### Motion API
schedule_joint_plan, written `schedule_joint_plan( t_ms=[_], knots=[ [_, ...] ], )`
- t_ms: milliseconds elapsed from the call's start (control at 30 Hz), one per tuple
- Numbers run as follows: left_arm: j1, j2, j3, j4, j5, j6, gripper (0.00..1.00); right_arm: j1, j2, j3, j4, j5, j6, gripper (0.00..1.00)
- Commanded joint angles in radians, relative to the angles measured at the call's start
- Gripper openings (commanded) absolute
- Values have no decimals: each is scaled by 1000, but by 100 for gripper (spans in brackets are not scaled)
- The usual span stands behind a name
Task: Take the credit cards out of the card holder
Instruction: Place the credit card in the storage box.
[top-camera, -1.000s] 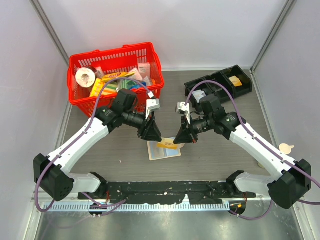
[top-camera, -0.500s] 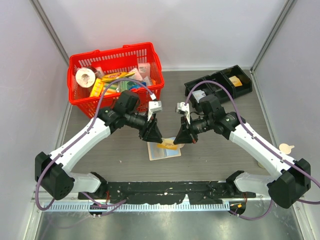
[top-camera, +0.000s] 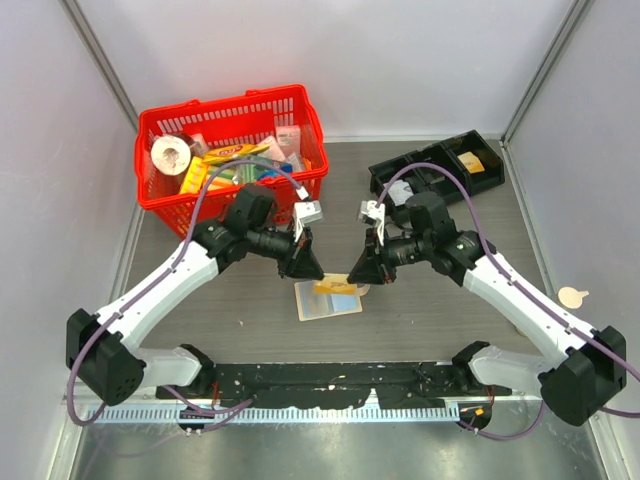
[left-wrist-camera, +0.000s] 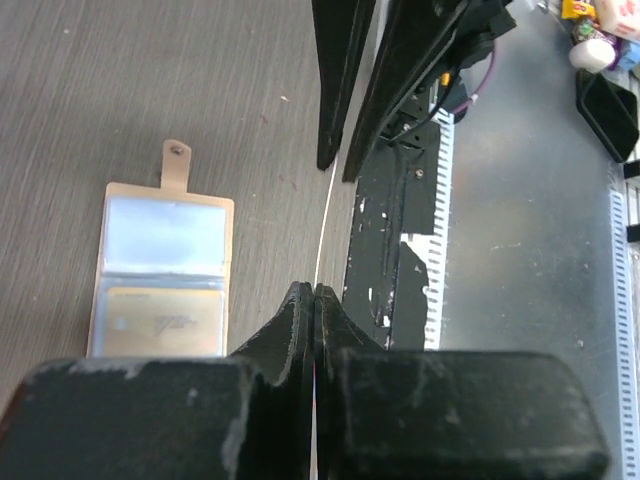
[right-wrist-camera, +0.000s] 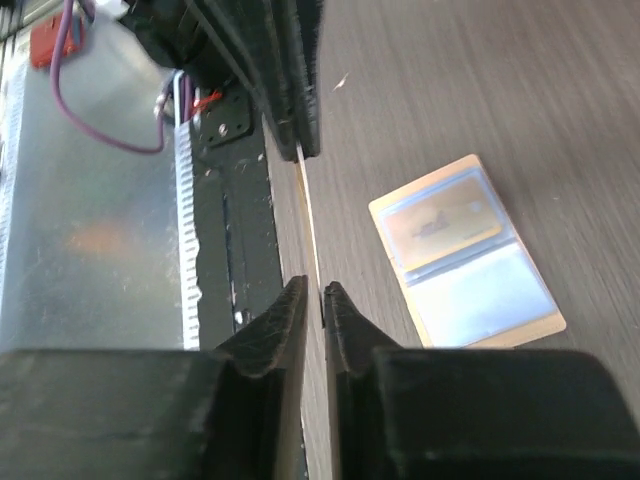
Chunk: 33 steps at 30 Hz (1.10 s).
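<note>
The card holder (top-camera: 328, 302) lies open on the table between my two grippers, tan with pale blue sleeves and its tab (left-wrist-camera: 177, 160) sticking out. One yellow-orange credit card (left-wrist-camera: 160, 320) still sits in a sleeve (right-wrist-camera: 440, 225). A second credit card (left-wrist-camera: 325, 225) hangs edge-on in the air as a thin pale line (right-wrist-camera: 308, 215) running from one gripper to the other. My left gripper (left-wrist-camera: 315, 290) is shut on one end of it. My right gripper (right-wrist-camera: 312, 290) stands at the other end, its jaws a little apart around the card's edge. Both tips (top-camera: 318, 272) hover well above the holder (top-camera: 355, 277).
A red basket (top-camera: 160, 200) full of packets stands at the back left. A black three-part tray (top-camera: 440, 165) sits at the back right. The black mounting rail (top-camera: 330, 380) runs along the near edge. A bottle with a tan top stands at the right.
My left gripper has shut on the card's free end. My right gripper's jaws, shut before, have parted slightly. Both arms stayed almost still.
</note>
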<state>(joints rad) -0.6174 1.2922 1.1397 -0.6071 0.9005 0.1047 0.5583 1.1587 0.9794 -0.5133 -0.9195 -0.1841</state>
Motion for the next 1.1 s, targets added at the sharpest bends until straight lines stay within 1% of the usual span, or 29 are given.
schedule_joint_plan(
  t_ms=[0, 33, 67, 100, 133, 167, 200, 233, 267, 300, 400, 467, 500, 533, 567, 600, 633, 667, 800, 967, 1067],
  knots=[
    [-1, -109, -89, 214, -144, -166, 0, -41, -106, -77, 267, 77, 174, 23],
    [-1, -131, -133, 271, -185, -219, 0, -47, -138, -114, 329, 93, 207, 33],
    [-2, -154, -162, 340, -214, -258, 0, -55, -157, -131, 367, 132, 250, 37],
    [-1, -177, -188, 383, -245, -292, 0, -58, -193, -169, 427, 155, 297, 47],
    [-1, -192, -207, 414, -282, -325, 0, -61, -212, -186, 462, 224, 322, 53],
    [-1, -211, -230, 450, -317, -362, 0, -64, -259, -227, 542, 264, 360, 62],
    [-1, -229, -250, 480, -351, -402, 0, -63, -286, -246, 570, 324, 385, 68],
    [-2, -247, -270, 515, -385, -436, 0, -61, -325, -281, 619, 402, 417, 77],
    [-1, -260, -291, 555, -403, -466, 0, -63, -365, -298, 640, 438, 434, 78],
    [-2, -272, -307, 581, -429, -500, 0, -63, -384, -329, 677, 482, 458, 79],
    [-2, -304, -379, 743, -508, -633, 0, -63, -428, -399, 775, 538, 544, 79],
    [-5, -312, -432, 878, -526, -739, 0, -63, -436, -474, 969, 544, 673, 79],
    [-5, -312, -449, 930, -529, -778, 0, -63, -439, -536, 1039, 548, 758, 79],
    [-5, -307, -458, 964, -535, -821, 0, -61, -438, -563, 1167, 553, 808, 79],
    [-10, -304, -466, 1004, -541, -858, 0, -60, -435, -624, 1226, 561, 881, 79],
    [-18, -301, -481, 1058, -554, -899, 0, -60, -429, -674, 1325, 570, 912, 79],
    [-28, -300, -495, 1102, -575, -940, 0, -57, -426, -692, 1363, 594, 967, 79],
    [-37, -295, -514, 1145, -593, -971, 0, -55, -413, -724, 1441, 605, 1006, 79],
    [-79, -266, -537, 1259, -646, -1068, 0, -40, -361, -754, 1573, 634, 1074, 77],
    [-107, -228, -561, 1339, -677, -1134, 0, -31, -259, -754, 1734, 633, 1144, 74],
    [-119, -209, -563, 1369, -680, -1160, 0, -24, -206, -739, 1788, 628, 1175, 72]
  ],
)
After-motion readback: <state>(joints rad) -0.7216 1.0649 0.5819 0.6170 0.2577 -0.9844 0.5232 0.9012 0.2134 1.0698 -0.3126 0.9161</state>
